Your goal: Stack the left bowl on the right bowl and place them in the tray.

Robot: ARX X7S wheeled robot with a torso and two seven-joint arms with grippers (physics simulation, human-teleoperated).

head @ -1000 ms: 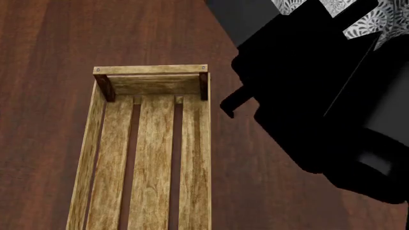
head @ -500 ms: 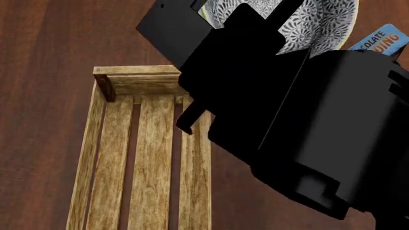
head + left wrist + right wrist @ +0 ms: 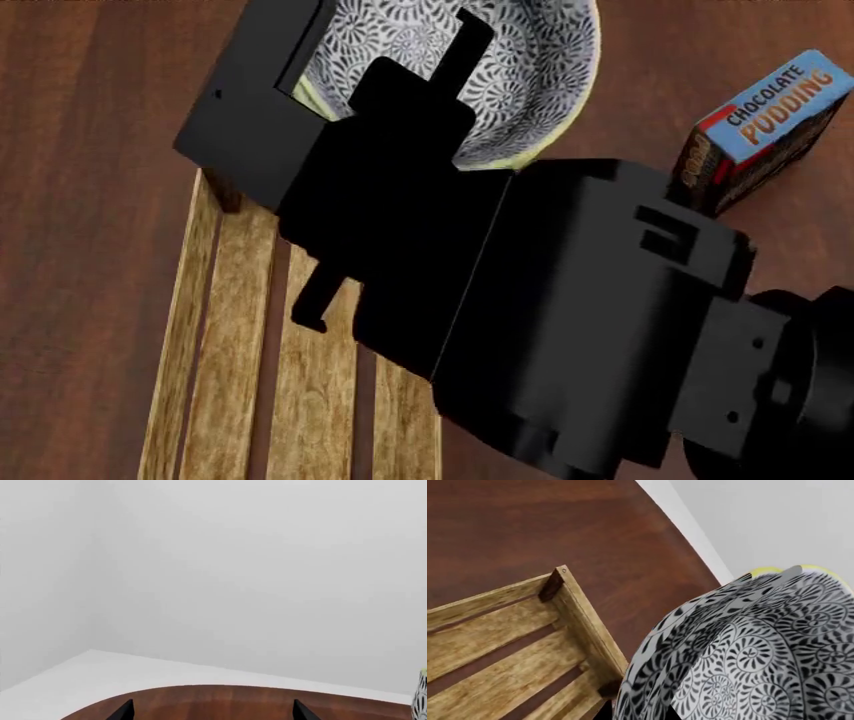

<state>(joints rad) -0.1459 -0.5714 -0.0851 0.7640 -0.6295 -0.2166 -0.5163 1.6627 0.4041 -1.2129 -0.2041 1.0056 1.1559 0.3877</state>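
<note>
Two bowls, it seems, fill my right wrist view: a black-and-white patterned bowl [image 3: 760,650] with what looks like a second rim and a yellow edge behind it, though I cannot be sure they are two and not one. They hang close to the camera, above the far end of the tray [image 3: 507,645], whose dark corner posts and pale slats lie on the brown table [image 3: 527,525]. My own fingertips just show at the bottom edge there.

From the head view, my right arm crosses the picture as a big black mass, and my right gripper [image 3: 387,75] sits at the bowl's rim [image 3: 534,80], one finger inside over the patterned wall, the broad black part outside it. I appear clamped on that rim, with the bowl held over the tray's far end [image 3: 227,330]. The tray's slats run toward the near edge of the view beneath my arm. A blue-and-red chocolate pudding box [image 3: 761,125] stands on the table to the right, apart from the bowl.

My left wrist view shows mostly blank grey wall, a curved table edge [image 3: 233,700], and my left gripper's [image 3: 210,715] two dark fingertips [image 3: 123,711] spread well apart, with nothing between them. A sliver of patterned bowl [image 3: 421,695] shows at the frame's edge.
</note>
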